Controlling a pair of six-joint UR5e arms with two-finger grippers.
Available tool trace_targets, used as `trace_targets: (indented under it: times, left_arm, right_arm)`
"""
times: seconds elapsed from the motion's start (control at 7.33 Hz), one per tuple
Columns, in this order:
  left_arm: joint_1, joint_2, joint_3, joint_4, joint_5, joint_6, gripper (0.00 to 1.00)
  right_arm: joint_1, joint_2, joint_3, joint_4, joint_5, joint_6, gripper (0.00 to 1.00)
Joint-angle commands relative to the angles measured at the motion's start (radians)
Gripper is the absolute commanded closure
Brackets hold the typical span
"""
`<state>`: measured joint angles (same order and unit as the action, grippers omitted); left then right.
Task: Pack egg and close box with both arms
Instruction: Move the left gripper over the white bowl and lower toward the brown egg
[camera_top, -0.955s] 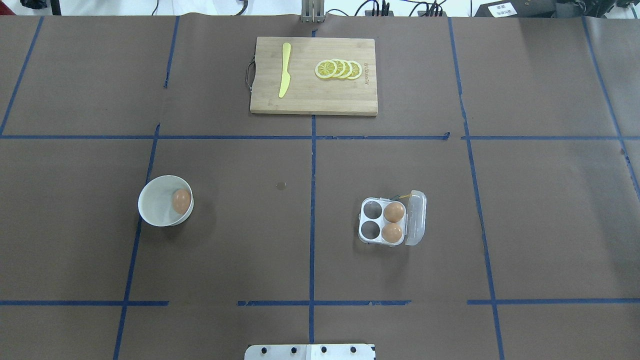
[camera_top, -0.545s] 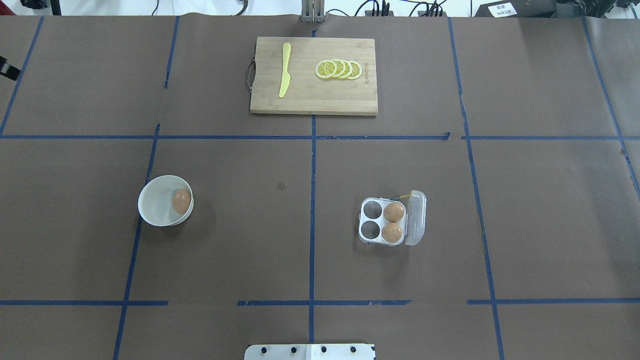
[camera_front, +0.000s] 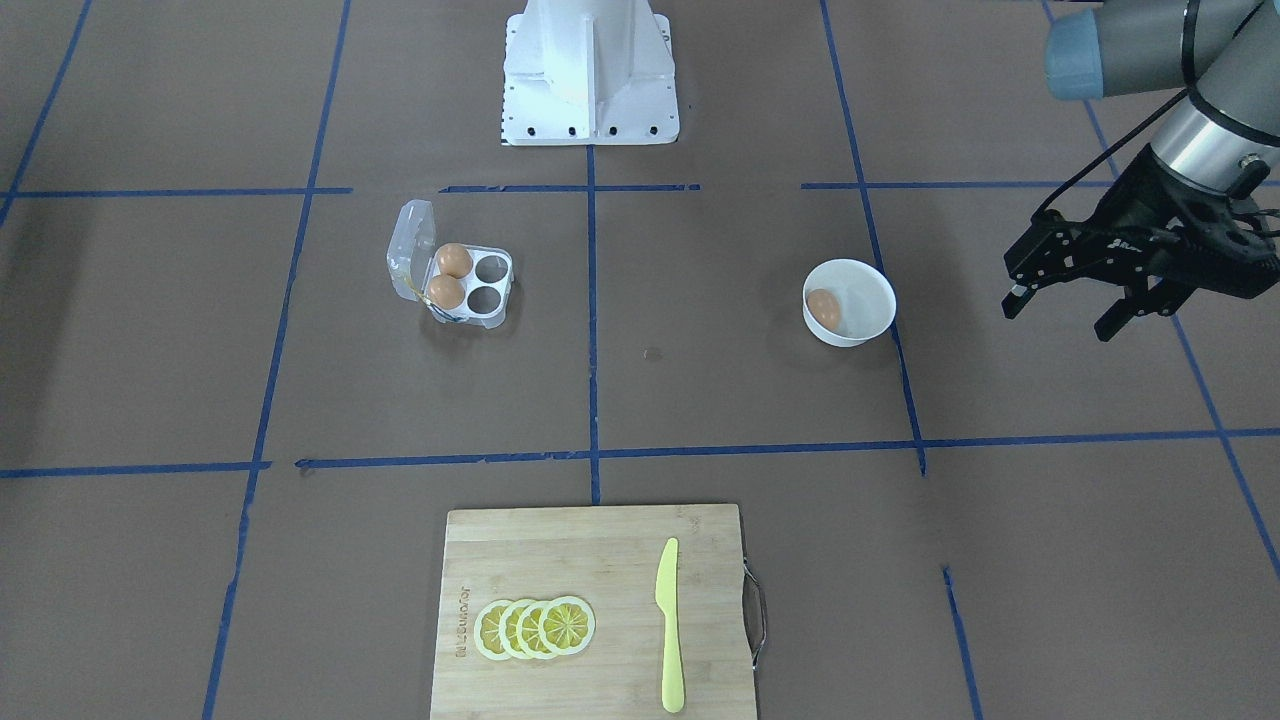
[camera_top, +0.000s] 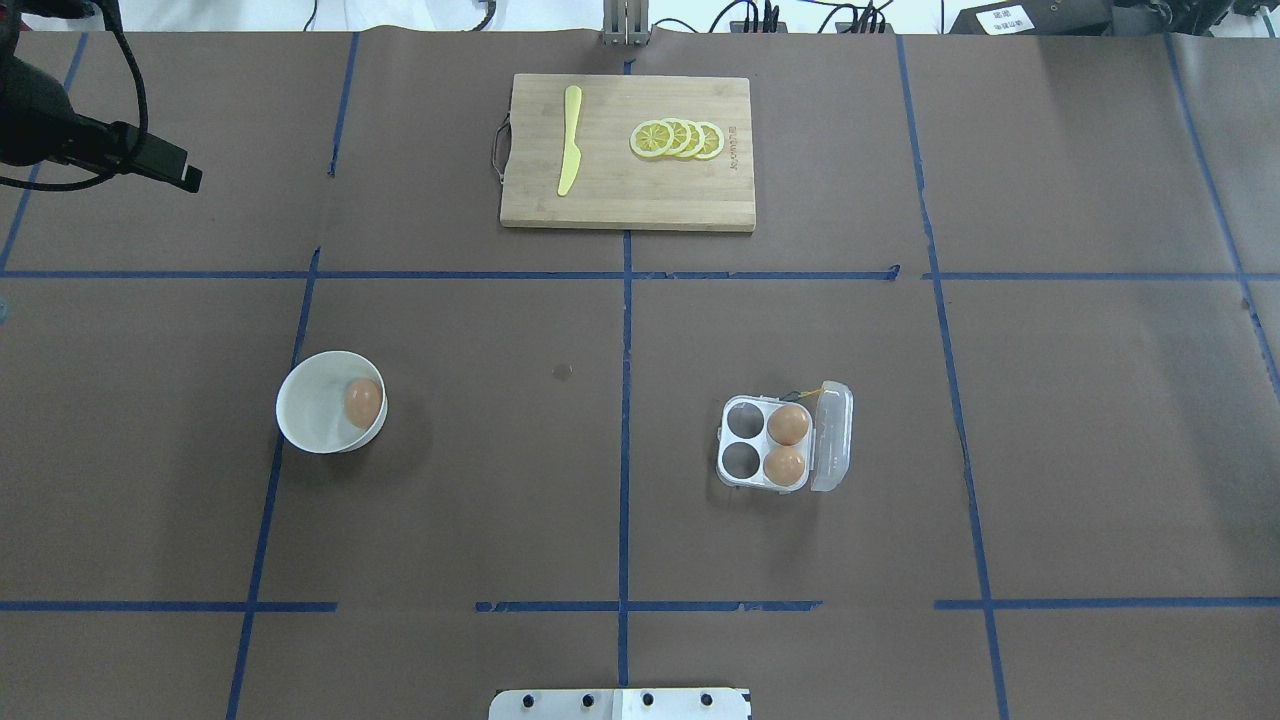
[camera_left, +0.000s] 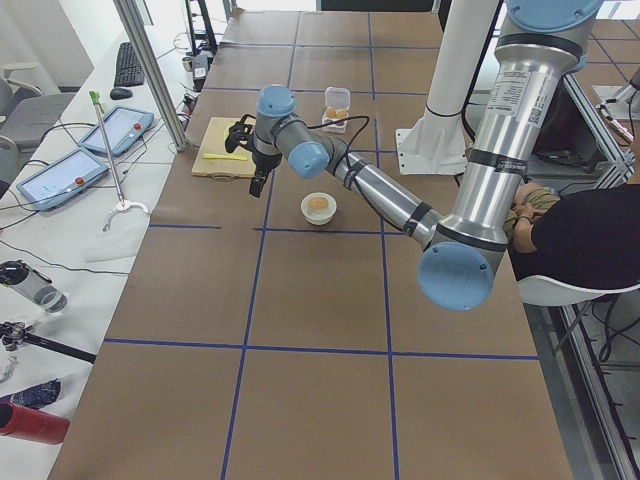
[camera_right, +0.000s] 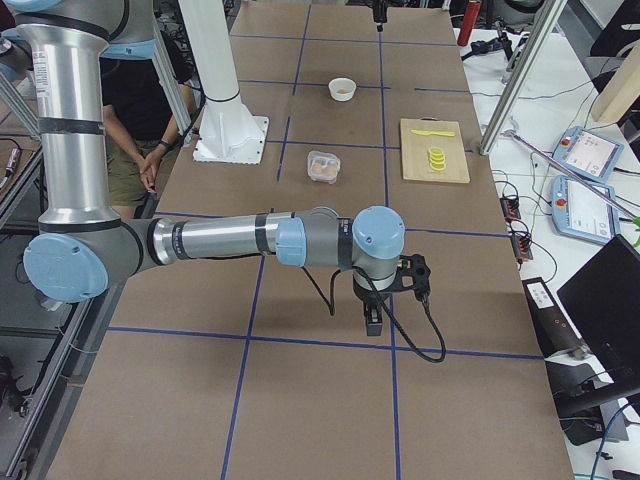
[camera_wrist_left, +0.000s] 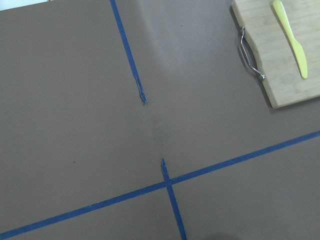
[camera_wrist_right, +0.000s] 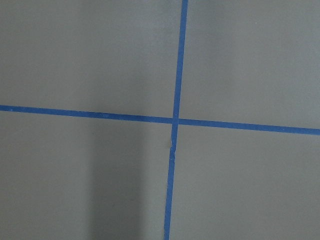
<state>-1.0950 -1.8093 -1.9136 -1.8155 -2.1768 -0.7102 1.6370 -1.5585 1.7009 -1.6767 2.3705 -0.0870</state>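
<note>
One orange-brown egg lies in a round white bowl left of centre; it also shows in the front-facing view. The clear box stands open right of centre, its lid tipped up on its right side. Two eggs fill its right cells and the two left cells are empty. My left gripper is open and empty, above the table beyond and to the left of the bowl. My right gripper hangs far to the right of the box; I cannot tell whether it is open or shut.
A wooden cutting board at the far centre carries a yellow knife and lemon slices. The white pedestal stands at the near centre. A seated person is beside the robot.
My left gripper has come into the overhead view from the upper left edge and moved rightward. The eggs, bowl and box have not moved.
</note>
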Motion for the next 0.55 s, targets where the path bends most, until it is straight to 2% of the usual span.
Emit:
trace_targets:
  times: [0.0, 0.27, 0.41]
  left_arm:
    - [0.144, 0.011, -0.013, -0.013, 0.043, -0.402, 0.00]
    - [0.291, 0.030, -0.028, -0.007, 0.179, -0.509, 0.00]
    - [0.329, 0.037, -0.031, -0.007, 0.193, -0.544, 0.00]
  right_arm:
    - [0.000, -0.009, -0.004, 0.000, -0.007, 0.000, 0.00]
    - [0.000, -0.008, -0.018, 0.000, -0.002, 0.000, 0.00]
    - [0.000, -0.009, -0.017, -0.001, -0.002, 0.001, 0.00]
